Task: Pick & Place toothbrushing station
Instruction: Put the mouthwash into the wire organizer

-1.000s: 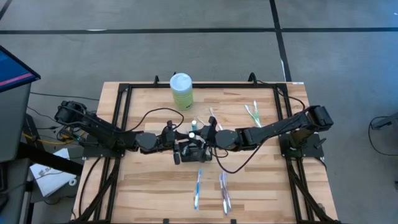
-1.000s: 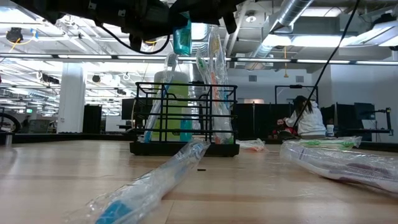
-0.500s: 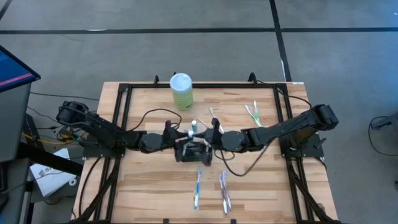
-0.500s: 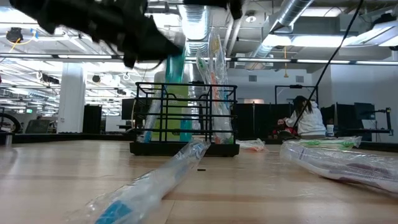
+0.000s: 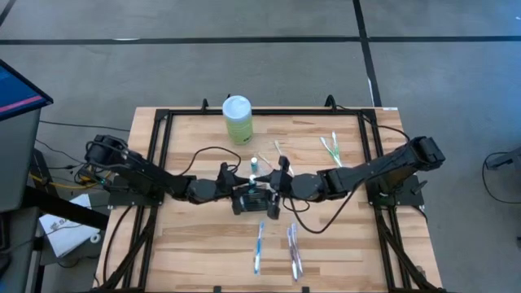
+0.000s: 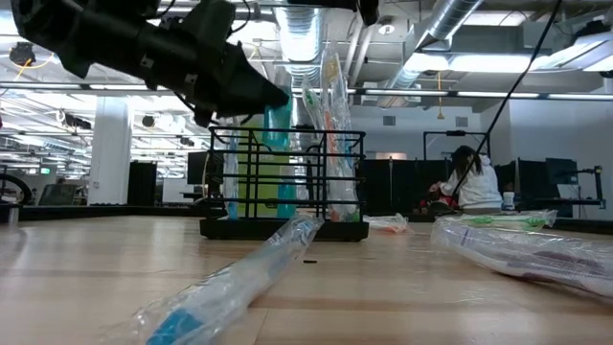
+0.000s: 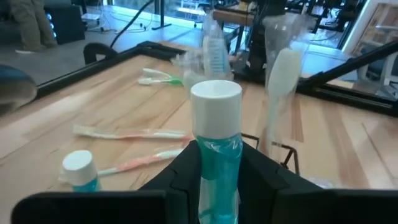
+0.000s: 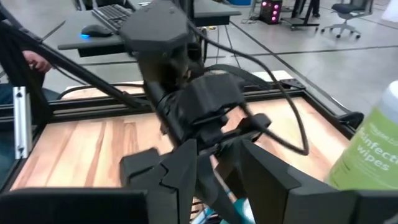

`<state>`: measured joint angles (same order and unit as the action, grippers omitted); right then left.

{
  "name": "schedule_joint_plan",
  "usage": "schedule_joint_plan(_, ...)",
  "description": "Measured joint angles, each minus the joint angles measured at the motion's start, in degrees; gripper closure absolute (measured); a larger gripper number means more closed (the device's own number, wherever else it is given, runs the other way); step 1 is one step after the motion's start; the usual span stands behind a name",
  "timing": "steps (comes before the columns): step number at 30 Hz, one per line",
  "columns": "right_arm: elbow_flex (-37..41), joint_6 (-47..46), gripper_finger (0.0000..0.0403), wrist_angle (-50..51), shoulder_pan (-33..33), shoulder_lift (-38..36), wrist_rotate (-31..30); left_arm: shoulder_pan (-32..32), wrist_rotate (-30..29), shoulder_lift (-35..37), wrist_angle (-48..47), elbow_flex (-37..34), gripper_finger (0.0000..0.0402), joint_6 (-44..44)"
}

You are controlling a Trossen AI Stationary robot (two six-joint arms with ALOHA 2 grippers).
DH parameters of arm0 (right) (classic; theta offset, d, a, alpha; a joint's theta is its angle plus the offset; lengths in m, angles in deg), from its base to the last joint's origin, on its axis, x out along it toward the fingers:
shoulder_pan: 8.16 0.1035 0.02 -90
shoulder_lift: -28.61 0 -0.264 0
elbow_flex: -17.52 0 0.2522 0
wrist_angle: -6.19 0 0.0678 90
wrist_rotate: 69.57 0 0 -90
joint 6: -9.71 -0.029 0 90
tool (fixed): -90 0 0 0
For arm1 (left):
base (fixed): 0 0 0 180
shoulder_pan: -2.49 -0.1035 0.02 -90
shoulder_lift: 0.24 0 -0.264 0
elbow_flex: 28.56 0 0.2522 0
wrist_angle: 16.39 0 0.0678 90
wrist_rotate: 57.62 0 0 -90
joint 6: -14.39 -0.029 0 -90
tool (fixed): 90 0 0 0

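Note:
The black wire-mesh caddy (image 5: 259,203) (image 6: 287,182) stands on its base at the table's middle. It holds wrapped toothbrushes (image 6: 330,125) standing upright. My left gripper (image 5: 238,189) (image 7: 217,155) is at the caddy's left side, shut on a teal bottle with a white cap (image 7: 216,112) (image 6: 276,120). My right gripper (image 5: 275,185) (image 8: 217,155) is at the caddy's right side and open. Its fingers have no toothbrush between them. My left gripper pinches the teal bottle's body (image 7: 217,171) just below the white cap, between its two fingers. The fingers come from the table's left, slanting down. The bottle stands upright in the hold, its lower end at the caddy's top wires (image 6: 278,134). Its bottom is hidden.
A pale green bottle (image 5: 237,118) (image 8: 373,149) stands at the far middle. A small teal bottle (image 5: 254,163) (image 7: 78,169) and loose toothbrushes (image 5: 330,146) lie beyond the caddy. Wrapped toothbrushes (image 5: 260,247) (image 5: 293,251) lie on the near side. A person (image 6: 469,177) sits in the room behind.
My left gripper has come down with the teal bottle, from well above the caddy to its top wires. The caddy has stayed in place.

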<state>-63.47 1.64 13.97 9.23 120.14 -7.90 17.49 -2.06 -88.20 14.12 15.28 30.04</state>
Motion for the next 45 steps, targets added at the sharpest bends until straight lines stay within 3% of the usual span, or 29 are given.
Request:
schedule_joint_plan(14, 0.0, -0.9, 0.029, 2.5, -0.1, 0.0, -0.2, -0.2, 0.4, -2.2, 1.2, 0.1, 0.0328, -0.1)
schedule_joint_plan(26, 0.0, -1.0, 0.0289, 3.5, -0.2, 0.0, -0.2, -0.2, 1.9, -2.2, 1.2, 0.1, 0.0285, 1.2)
schedule_joint_plan(45, 0.0, -1.0, 0.029, 4.6, -0.3, 0.0, -0.2, 0.0, 4.3, -2.2, 1.2, 0.1, 0.0283, 1.2)
